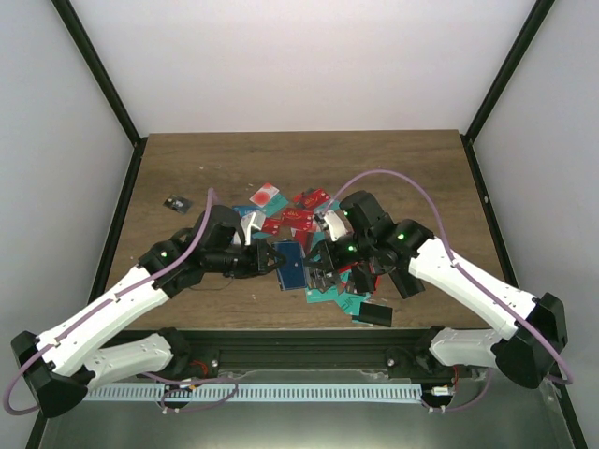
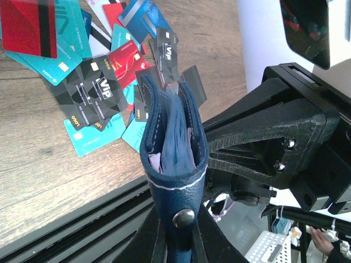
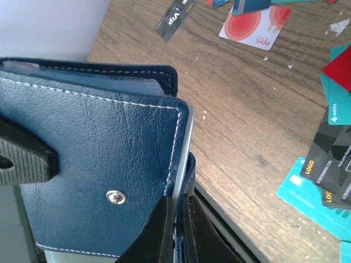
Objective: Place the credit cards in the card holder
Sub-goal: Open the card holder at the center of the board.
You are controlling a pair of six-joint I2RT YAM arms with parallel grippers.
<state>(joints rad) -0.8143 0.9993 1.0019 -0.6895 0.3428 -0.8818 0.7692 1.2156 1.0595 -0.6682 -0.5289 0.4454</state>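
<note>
The left claw (image 1: 270,257) is gripping the holder (image 1: 292,265) by one end. Its fingers are closing tight on the navy leather just below the snap (image 2: 184,217). It is holding the holder on edge, off the tabletop (image 1: 393,168), with the mouth gaping a little and pointing away from the claw.

The right claw (image 3: 176,224) is meeting the holder from the opposite side, right up against its stitched edge. Its fingers are almost together and are pinching the edge of the holder itself. A thin pale strip is showing there, seen edge-on, and I cannot tell how far it is reaching inside.

The cards (image 1: 299,217) are lying loose on the tabletop just beyond both claws, with more spreading under the right claw. They are red, teal, black and blue, and many are overlapping. A few teal and black ones are sitting on the near side of the right claw, close to the tabletop's edge.
</note>
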